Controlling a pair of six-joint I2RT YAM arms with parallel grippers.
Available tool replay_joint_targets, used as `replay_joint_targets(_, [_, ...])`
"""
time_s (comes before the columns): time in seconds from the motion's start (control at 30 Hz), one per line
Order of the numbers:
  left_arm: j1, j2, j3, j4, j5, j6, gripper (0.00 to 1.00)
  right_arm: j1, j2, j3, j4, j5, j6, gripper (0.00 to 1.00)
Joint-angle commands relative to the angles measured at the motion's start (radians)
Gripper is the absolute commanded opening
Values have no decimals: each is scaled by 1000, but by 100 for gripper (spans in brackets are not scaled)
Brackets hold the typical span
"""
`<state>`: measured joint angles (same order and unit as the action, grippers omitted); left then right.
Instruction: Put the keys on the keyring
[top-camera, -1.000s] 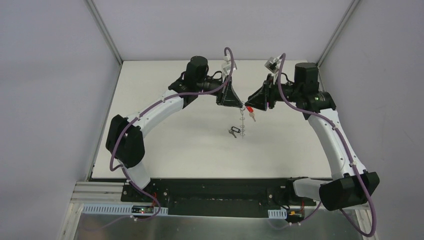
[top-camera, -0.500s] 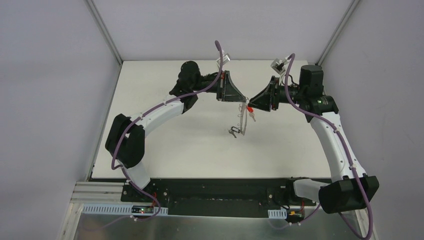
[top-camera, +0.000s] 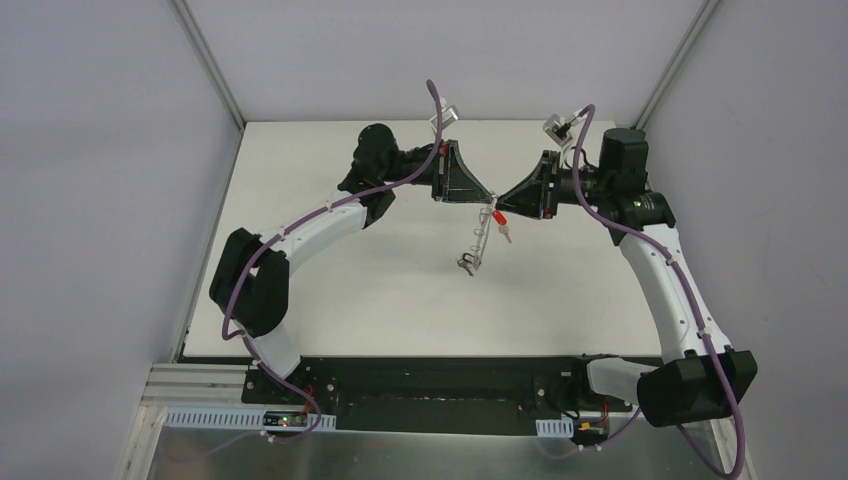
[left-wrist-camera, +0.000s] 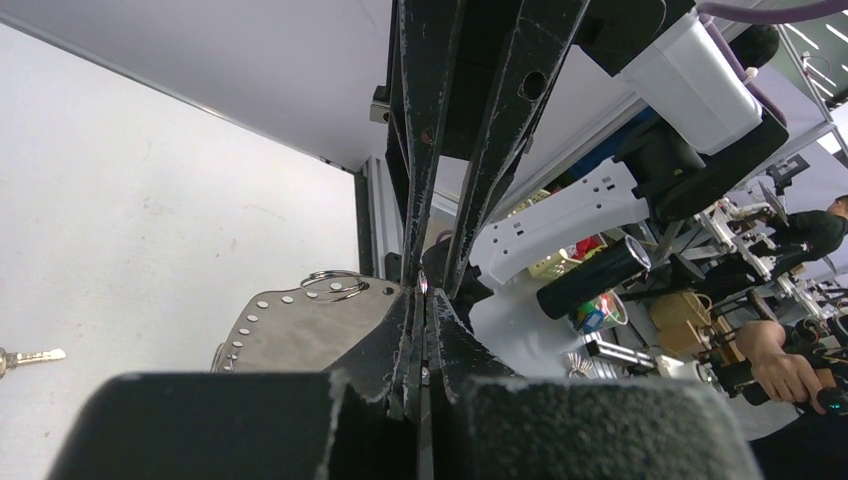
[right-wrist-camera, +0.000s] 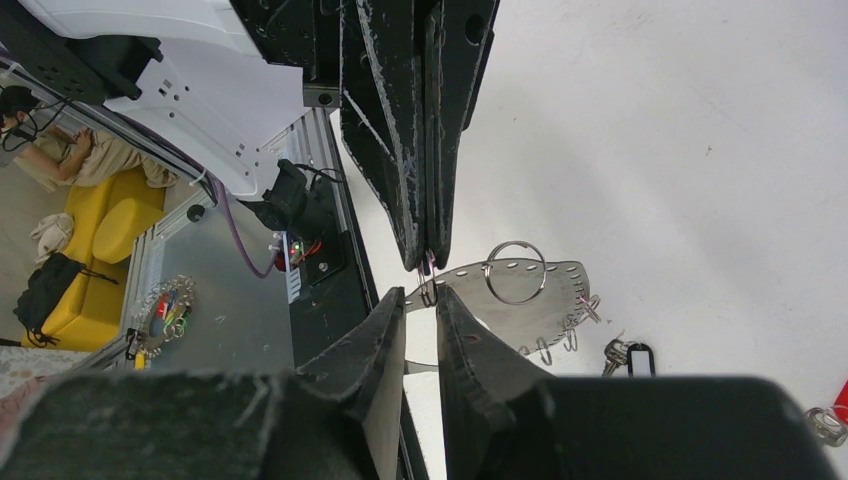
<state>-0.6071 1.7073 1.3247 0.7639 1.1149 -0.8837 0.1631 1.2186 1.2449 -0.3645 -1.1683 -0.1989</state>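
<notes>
My left gripper (left-wrist-camera: 422, 300) is clamped shut on the top edge of the keyring (left-wrist-camera: 310, 325), which hangs below it. My right gripper (right-wrist-camera: 420, 302) — jaws narrowly parted, empty — meets a wire loop (right-wrist-camera: 428, 285). Pinch that loop alone — the red key (top-camera: 502, 226) lies on the table below.

The place is a robotics lab. A left arm (top-camera: 300, 225) and a right arm (top-camera: 662, 285) are bolted to an aluminium rail (top-camera: 200, 385) at the edge of a white table (top-camera: 330, 290). Pale panels (top-camera: 100, 150) on metal posts (top-camera: 205, 55) box it in. The wrist views show a cluttered bench (left-wrist-camera: 640, 320), a power strip (left-wrist-camera: 565, 208), a person in dark clothes (left-wrist-camera: 818, 230), and a person in beige (right-wrist-camera: 70, 155) near a yellow seat (right-wrist-camera: 120, 215).
</notes>
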Motion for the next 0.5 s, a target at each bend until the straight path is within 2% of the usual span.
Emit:
replay_joint_targets(0.0, [1,-58,4,75,-8,-19,0,-4,4,-20,99,-55,54,19])
replay_joint_targets(0.23, [-2,-56,2,74,-12,-18,0,15,17,-28,119,-57,64,13])
replay_joint_targets(0.37, [-2,-55,1,74,-8,-10,0,18,21,-23,126,-53,68,1])
replay_joint_targets(0.47, [-2,-62,1,39,14,34,0,21,23,9,77,-37,23,0])
